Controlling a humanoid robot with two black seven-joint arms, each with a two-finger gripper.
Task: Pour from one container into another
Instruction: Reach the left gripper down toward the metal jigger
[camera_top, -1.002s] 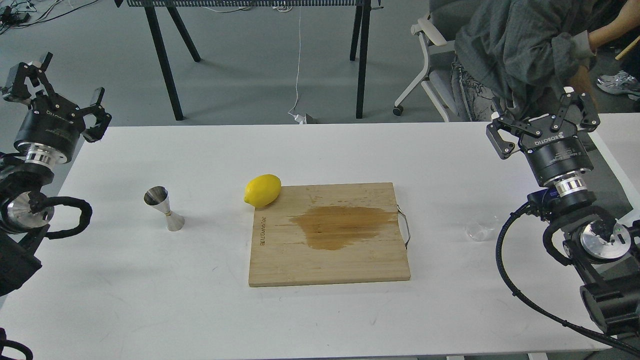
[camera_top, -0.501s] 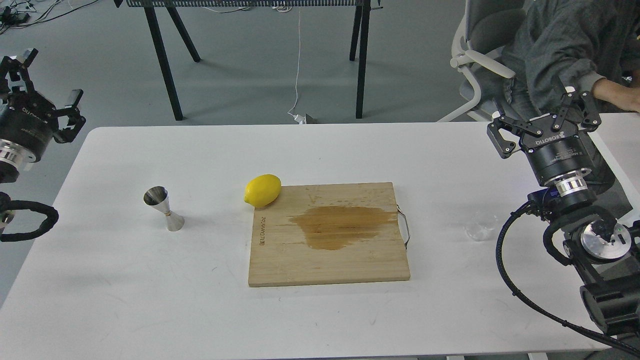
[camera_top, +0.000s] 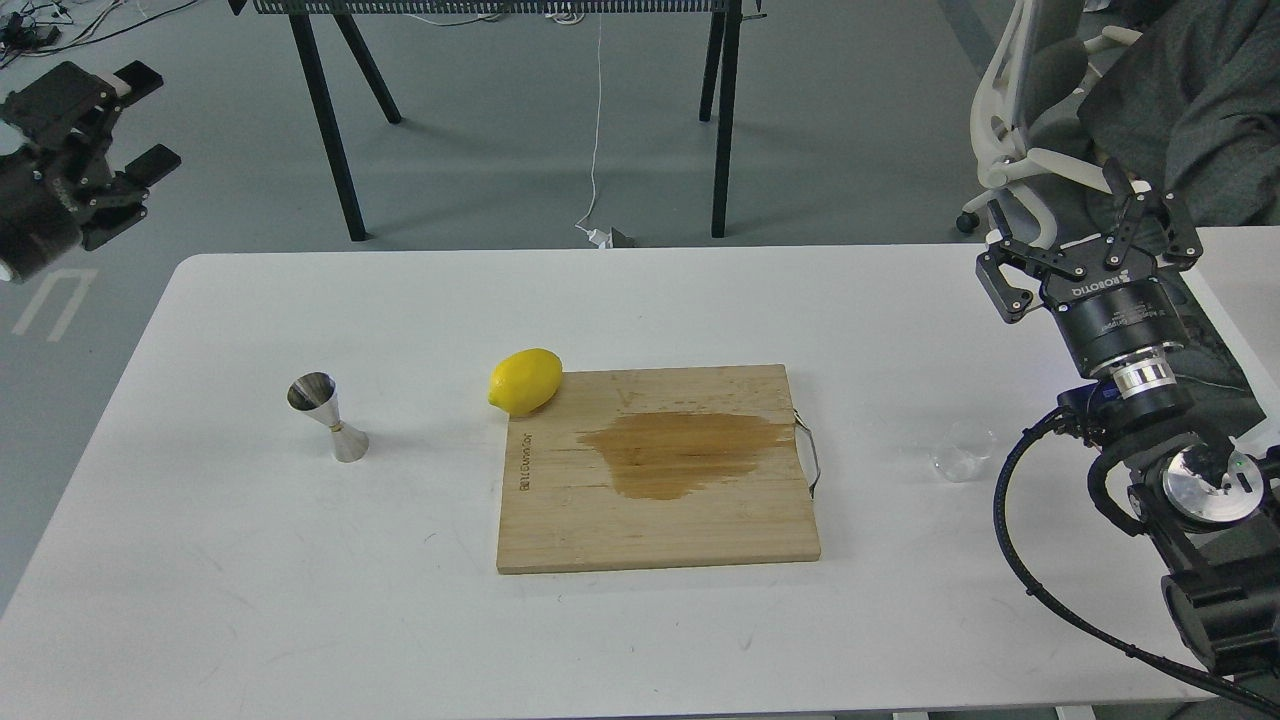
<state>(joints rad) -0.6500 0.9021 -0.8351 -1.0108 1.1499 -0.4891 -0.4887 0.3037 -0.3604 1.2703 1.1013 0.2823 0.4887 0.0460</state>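
While the right tool (camera_top: 1090, 245) holds its place at the table's far right edge, fingers spread and empty, the left tool (camera_top: 95, 150) has swung up and out past the table's left end over the last second; it now hangs over the floor, fingers apart, holding nothing. Left arm is retreating from the work area, so neither tool is near a grasp. Pour not begun.

Clear cup (camera_top: 962, 452) sits upright on the table (camera_top: 640, 300), right of the cutting board (camera_top: 655, 510), just in front of the right arm's wrist. Nearly colourless, faint against the white top; contents cannot be told, possibly empty. Steel jigger (camera_top: 328, 417) stands upright, well left of the board, wide mouth up. Lemon (camera_top: 525, 381) rests at the board's far-left corner. Wet brown stain on the board's middle.

Right tool looks best placed for the cup.
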